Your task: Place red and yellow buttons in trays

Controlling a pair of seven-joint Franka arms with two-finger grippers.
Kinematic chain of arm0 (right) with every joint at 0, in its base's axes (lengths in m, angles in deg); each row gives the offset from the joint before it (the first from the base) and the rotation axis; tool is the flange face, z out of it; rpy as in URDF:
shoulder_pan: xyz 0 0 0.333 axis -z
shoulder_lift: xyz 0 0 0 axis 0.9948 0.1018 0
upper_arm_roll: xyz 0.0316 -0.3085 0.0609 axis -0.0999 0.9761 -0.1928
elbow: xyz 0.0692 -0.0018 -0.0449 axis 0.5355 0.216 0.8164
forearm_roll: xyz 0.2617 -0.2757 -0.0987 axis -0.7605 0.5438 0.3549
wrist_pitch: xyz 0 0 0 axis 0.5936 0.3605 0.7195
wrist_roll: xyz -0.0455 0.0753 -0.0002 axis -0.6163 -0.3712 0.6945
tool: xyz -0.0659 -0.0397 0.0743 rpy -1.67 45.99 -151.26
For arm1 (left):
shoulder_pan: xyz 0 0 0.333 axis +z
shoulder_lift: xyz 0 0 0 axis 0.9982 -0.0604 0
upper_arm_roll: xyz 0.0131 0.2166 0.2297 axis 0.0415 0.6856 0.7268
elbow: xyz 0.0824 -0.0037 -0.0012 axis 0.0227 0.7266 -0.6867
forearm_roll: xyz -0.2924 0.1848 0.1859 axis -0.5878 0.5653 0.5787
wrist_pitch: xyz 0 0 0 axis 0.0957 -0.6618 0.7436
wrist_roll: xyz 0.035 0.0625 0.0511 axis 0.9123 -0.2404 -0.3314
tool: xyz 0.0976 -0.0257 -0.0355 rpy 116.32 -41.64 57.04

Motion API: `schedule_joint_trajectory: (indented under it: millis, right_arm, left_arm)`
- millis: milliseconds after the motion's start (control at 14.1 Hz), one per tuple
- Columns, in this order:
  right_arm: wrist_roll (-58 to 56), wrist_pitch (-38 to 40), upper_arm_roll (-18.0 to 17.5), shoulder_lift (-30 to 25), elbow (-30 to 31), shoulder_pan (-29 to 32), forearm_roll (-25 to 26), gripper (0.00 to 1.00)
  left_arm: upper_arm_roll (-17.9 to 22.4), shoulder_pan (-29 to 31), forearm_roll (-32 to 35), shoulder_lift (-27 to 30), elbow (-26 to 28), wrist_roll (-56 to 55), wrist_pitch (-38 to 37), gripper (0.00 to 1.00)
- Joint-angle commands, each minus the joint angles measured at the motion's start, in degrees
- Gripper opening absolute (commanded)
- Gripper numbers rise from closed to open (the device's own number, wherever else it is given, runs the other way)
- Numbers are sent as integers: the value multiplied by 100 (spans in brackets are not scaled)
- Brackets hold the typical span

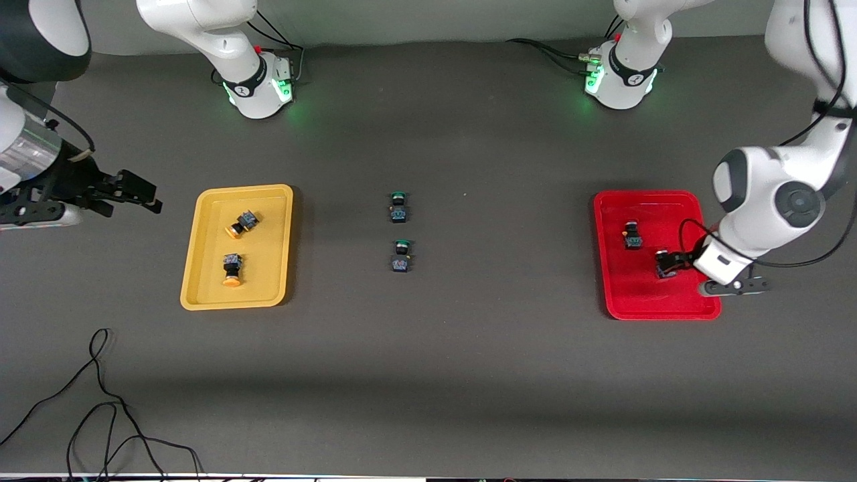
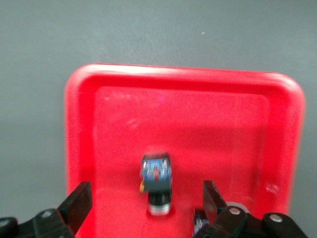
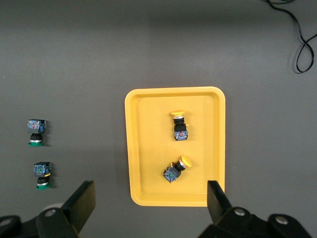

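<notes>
Bench (image 1: pixel 428 375): dark grey surface spanning the front view; a loose black cable (image 1: pixel 100 408) lies at the lower left of the frame.
Yellow tray (image 1: pixel 201 268): left of centre in the front view, toward the right arm's end of the bench.
Yellow buttons: both lie on their sides in the yellow tray, apart from each other; one (image 1: pixel 242 223) in the upper half of the tray, the other (image 1: pixel 231 269) lower in the frame.
Red tray (image 1: pixel 643 301): at the right of the front view, toward the left arm's end of the bench.
Red buttons: both rest in the red tray; one (image 1: pixel 632 235) in its upper half, the other (image 1: pixel 664 264) lower and just beside the left hand.
Green buttons: two, (image 1: pixel 398 206) and (image 1: pixel 401 256), on the bare bench at the centre of the frame, one above the other, between the trays.
Left hand (image 1: pixel 673 262): low over the red tray, fingers (image 2: pixel 212 196) spread wide, gripping nothing; one red button shows between them in the left wrist view.
Right hand (image 1: pixel 144 194): at the left edge of the front view, over bare bench beside the yellow tray, fingers (image 3: pixel 218 198) spread wide and empty; this arm waits.
</notes>
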Motion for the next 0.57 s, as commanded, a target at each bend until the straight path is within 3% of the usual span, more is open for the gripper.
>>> schedule_joint_trajectory:
  millis: [0,213,497]
  right_arm:
    - [-23,206,-352,170,-293,83,199,100]
    - [364,590,-564,126,-346,83,305,100]
    - [312,671,-512,3,-337,74,428,100]
  left_arm:
    - [-31,-252,-20,708,-825,72,-1636,99]
    - [-119,-331,-64,648,-2653,80,-3554,99]
    - [-111,-305,-73,736,-3473,133,-4295,99]
